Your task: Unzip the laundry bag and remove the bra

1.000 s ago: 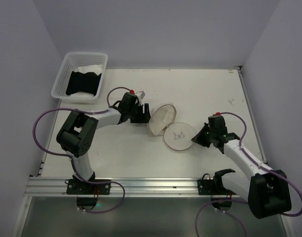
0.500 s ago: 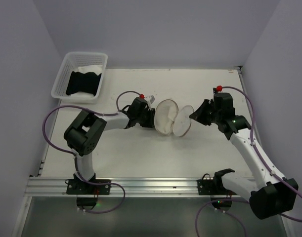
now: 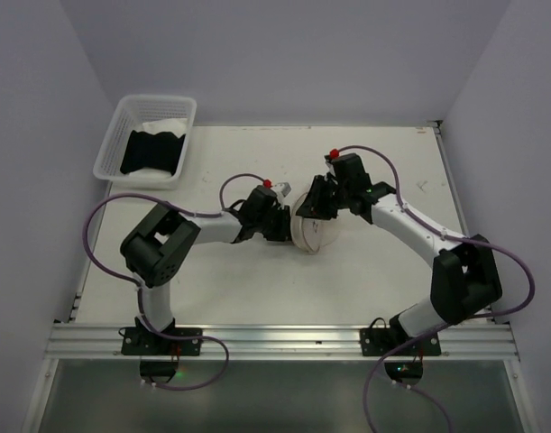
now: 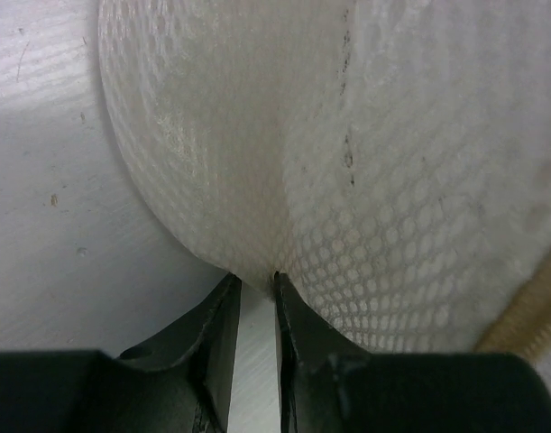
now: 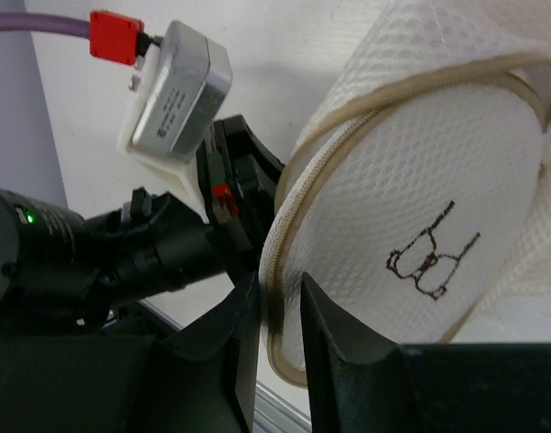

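Observation:
The round white mesh laundry bag stands on edge mid-table between both grippers. My left gripper is at its left side. In the left wrist view its jaws are nearly together, pinching a fold of the bag's mesh. My right gripper reaches in from the far right. Its jaws stand slightly apart astride the beige zip rim of the lid with the bra icon. The rim gapes away from the bag's wall. A black garment that looks like the bra lies in the basket.
A white lattice basket sits at the back left corner, holding black and white cloth. The table's metal rail runs along the near edge. The left wrist's camera block sits close to the bag's rim.
The right arm swung from the bag's right to its far side, folding the icon lid up against the other half. Its jaws loosened. The left gripper moved in and closed on the mesh.

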